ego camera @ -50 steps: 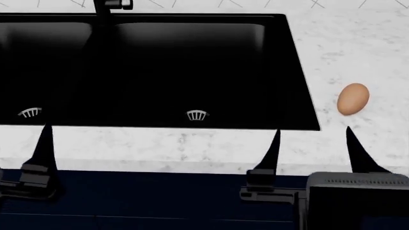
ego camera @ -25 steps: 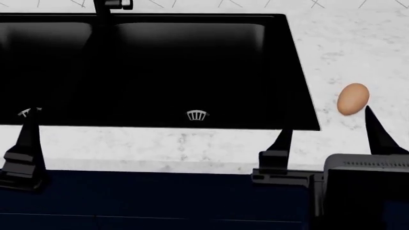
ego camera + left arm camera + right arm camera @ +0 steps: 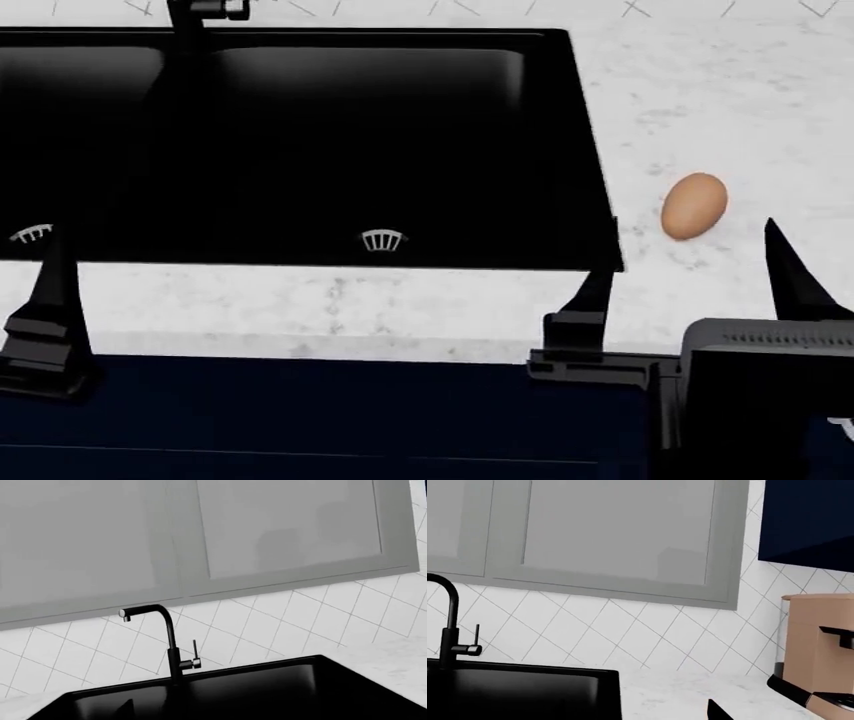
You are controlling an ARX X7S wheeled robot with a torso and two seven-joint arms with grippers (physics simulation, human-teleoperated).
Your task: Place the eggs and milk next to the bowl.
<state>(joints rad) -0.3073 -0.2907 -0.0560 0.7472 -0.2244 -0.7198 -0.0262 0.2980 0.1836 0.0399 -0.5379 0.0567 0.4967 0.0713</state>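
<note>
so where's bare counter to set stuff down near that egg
Bare marble lies right of the black sink, all round the egg and back toward the tiled wall. A narrow bare strip runs along the counter front between the sink and the edge. Crowded: that front strip near the right pincer, whose fingers stand open, and the far right by the tan appliance.

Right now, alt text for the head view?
One tan egg lies on the white marble counter just right of a black double sink. The open right gripper hovers near it, empty, and one left-gripper finger shows at the far left.
</note>
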